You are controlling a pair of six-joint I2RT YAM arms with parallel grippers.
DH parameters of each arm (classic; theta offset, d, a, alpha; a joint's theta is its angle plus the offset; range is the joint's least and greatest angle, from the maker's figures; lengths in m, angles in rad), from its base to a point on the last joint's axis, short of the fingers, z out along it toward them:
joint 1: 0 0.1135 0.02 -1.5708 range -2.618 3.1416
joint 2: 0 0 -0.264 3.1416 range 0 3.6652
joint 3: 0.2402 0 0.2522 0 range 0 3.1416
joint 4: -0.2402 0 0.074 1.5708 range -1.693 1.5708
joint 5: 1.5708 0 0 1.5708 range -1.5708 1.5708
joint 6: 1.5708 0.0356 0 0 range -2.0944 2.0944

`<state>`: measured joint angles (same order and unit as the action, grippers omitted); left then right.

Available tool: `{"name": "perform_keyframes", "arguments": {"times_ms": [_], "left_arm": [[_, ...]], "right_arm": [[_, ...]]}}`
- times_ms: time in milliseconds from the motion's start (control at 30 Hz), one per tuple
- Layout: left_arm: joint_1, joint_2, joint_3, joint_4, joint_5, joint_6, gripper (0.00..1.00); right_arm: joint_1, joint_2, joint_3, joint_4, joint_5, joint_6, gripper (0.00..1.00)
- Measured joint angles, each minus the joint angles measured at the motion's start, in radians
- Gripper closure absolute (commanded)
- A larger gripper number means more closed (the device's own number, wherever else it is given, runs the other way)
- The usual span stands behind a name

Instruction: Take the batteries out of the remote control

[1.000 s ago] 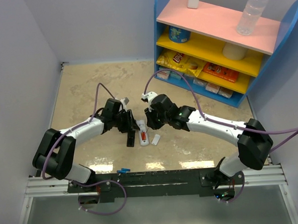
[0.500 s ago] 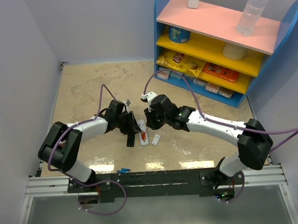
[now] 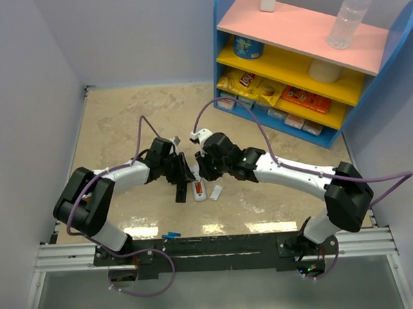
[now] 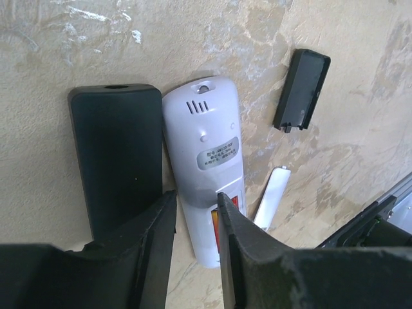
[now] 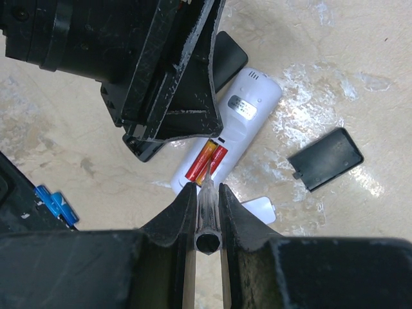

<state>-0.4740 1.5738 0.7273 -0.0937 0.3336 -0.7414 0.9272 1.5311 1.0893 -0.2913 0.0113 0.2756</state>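
White remote (image 5: 248, 112): face down on the stone-patterned surface (image 3: 121, 117), battery bay uncovered. Batteries (image 5: 217, 154): two orange-red cells side by side in the bay, at the remote's 7 o'clock end in the right wrist view. Blue cells (image 5: 55, 203): a small cluster well apart, at 8 o'clock of the remote, by the near rail. Black remote (image 4: 116, 161): touching the white one at its 9 o'clock side in the left wrist view. Black cover plate (image 5: 325, 158): loose, at 4 o'clock. White cover plate (image 5: 261, 209): loose, at 5 o'clock of the bay. Right hand (image 5: 207, 188): closed on a thin clear pointed rod (image 5: 207, 215), tip at the orange-red cells. Left hand (image 4: 195, 194): narrow gap, over the white remote's bay end, clamping nothing.
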Motion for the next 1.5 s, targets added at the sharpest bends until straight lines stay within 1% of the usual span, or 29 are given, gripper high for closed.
{"name": "perform_keyframes", "arguments": {"times_ms": [100,400,567,700,833,967,1233,1400,1500], "left_arm": [[0.0,0.003,0.0,0.001,-0.001,-0.002,0.65],[0.0,0.011,-0.004,0.024,-0.001,-0.026,0.68],[0.001,0.012,-0.006,0.028,-0.011,-0.034,0.69],[0.001,0.018,-0.006,0.035,-0.02,-0.035,0.69],[0.001,0.02,-0.006,0.04,-0.022,-0.035,0.7],[0.002,0.021,-0.011,0.05,-0.021,-0.036,0.7],[0.003,0.022,-0.018,0.061,-0.021,-0.045,0.71],[0.003,0.022,-0.019,0.063,-0.021,-0.052,0.71],[0.003,0.022,-0.021,0.065,-0.021,-0.052,0.71]], "right_arm": [[0.014,0.011,0.015,-0.009,0.024,0.0,1.0],[0.105,0.062,0.078,-0.047,0.177,-0.005,1.0],[0.131,0.066,0.065,-0.018,0.218,-0.003,1.0],[0.13,0.063,0.023,0.065,0.227,0.007,1.0],[0.093,0.04,-0.052,0.19,0.205,0.04,1.0],[0.06,0.029,-0.099,0.278,0.171,0.069,1.0],[-0.052,-0.056,-0.288,0.486,0.027,0.153,1.0],[-0.076,-0.108,-0.383,0.575,-0.005,0.191,1.0],[-0.084,-0.119,-0.413,0.61,-0.015,0.208,1.0]]}}
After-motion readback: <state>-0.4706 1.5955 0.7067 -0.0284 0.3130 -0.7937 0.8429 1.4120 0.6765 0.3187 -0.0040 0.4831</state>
